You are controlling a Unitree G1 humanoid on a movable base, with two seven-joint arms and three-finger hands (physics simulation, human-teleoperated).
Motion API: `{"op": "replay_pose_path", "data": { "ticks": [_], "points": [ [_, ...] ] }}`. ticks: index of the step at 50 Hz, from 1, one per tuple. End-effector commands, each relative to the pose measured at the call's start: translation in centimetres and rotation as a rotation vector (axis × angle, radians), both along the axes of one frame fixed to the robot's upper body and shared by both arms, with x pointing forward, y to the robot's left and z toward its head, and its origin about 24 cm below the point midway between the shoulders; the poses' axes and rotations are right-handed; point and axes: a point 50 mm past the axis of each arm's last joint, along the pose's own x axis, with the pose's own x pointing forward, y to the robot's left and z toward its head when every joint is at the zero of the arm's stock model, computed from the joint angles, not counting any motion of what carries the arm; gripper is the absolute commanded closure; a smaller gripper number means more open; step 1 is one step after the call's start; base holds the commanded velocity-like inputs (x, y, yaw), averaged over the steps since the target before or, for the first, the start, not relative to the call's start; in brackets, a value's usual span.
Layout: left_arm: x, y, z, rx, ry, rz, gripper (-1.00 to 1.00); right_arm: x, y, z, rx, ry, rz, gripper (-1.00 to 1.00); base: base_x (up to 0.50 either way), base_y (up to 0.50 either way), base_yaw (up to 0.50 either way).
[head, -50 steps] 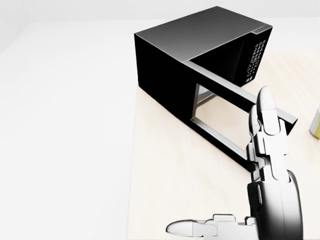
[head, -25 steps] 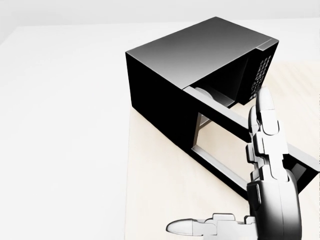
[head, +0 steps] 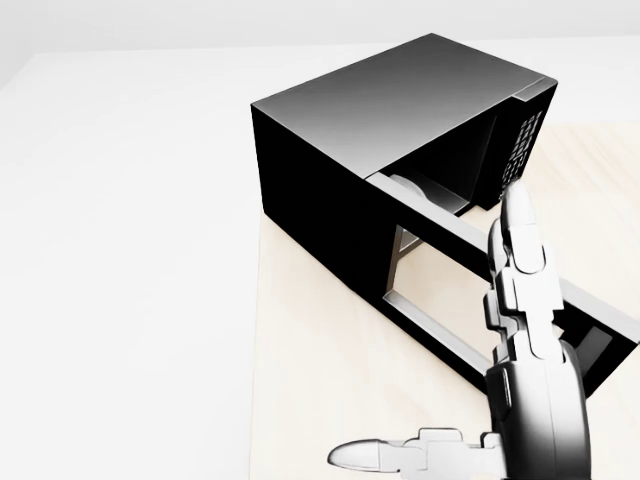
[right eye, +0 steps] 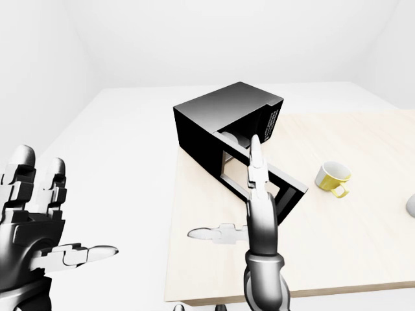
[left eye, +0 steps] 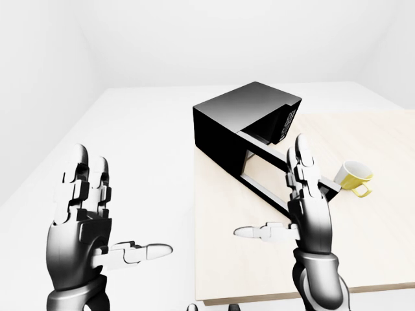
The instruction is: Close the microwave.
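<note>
Yellow mug [right eye: 333,177] upright on pale wood counter [right eye: 363,240], handle twd viewer; poss. grey obj [right eye: 411,206] at right edge.

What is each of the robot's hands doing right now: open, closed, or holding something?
Left hand: open, fingers spread, holding nothing.
Right hand: open, fingers straight, holding nothing, in front of the microwave door.

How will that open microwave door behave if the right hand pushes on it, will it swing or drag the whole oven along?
The microwave door looks like a rigid dark frame attached along one edge of the microwave, so it should probably swing, not flex. The boxy body sits flat on the table, so it likely stays put. The right hand is open, suiting a flat push.
</note>
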Motion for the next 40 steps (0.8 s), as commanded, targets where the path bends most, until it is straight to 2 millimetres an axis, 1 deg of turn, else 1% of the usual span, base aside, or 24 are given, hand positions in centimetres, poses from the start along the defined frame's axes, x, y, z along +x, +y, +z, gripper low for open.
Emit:
{"op": "replay_pose_path", "data": {
  "ticks": [1,9,24,26,27,28,34,35,38,39,40],
  "points": [
    [0.0,0.2,0.2,-0.005,-0.012,0.01,-1.0,0.2,0.9,-0.9,-0.01,0.041,0.037,-1.0,0.0,0.0,0.0],
    [0.1,0.2,0.2,-0.004,-0.013,0.014,-1.0,0.7,1.3,-1.8,-0.011,0.077,0.05,-1.0,0.0,0.0,0.0],
    [0.1,0.2,0.2,-0.004,-0.015,0.014,-1.0,0.8,1.3,-2.0,-0.011,0.084,0.05,-1.0,0.0,0.0,0.0],
    [0.1,0.2,0.2,-0.008,-0.017,0.015,-1.0,1.2,1.5,-2.7,-0.013,0.116,0.054,-1.0,0.0,0.0,0.0],
    [0.1,0.2,0.2,-0.008,-0.017,0.015,-1.0,1.2,1.5,-2.8,-0.013,0.117,0.054,-1.0,0.0,0.0,0.0],
    [0.1,0.2,0.3,-0.01,-0.022,0.018,-1.0,1.6,1.5,-3.3,-0.012,0.14,0.052,-1.0,0.0,0.0,0.0],
    [0.1,0.3,0.3,-0.01,-0.023,0.018,-1.0,1.7,1.5,-3.4,-0.013,0.143,0.052,-1.0,0.0,0.0,0.0],
    [0.0,0.2,0.3,-0.011,-0.022,0.016,-1.0,2.1,1.6,-4.1,-0.011,0.174,0.05,-1.0,0.0,0.0,0.0],
    [0.0,0.2,0.3,-0.012,-0.022,0.016,-1.0,2.1,1.5,-4.2,-0.012,0.177,0.049,-1.0,0.0,0.0,0.0],
    [0.0,0.2,0.3,-0.011,-0.021,0.015,-1.0,3.1,1.3,-5.6,0.002,0.233,0.032,-1.0,0.0,0.0,0.0],
    [0.0,0.2,0.3,-0.011,-0.021,0.015,-1.0,3.2,1.3,-5.7,0.002,0.238,0.031,-1.0,0.0,0.0,0.0]
  ]
}}
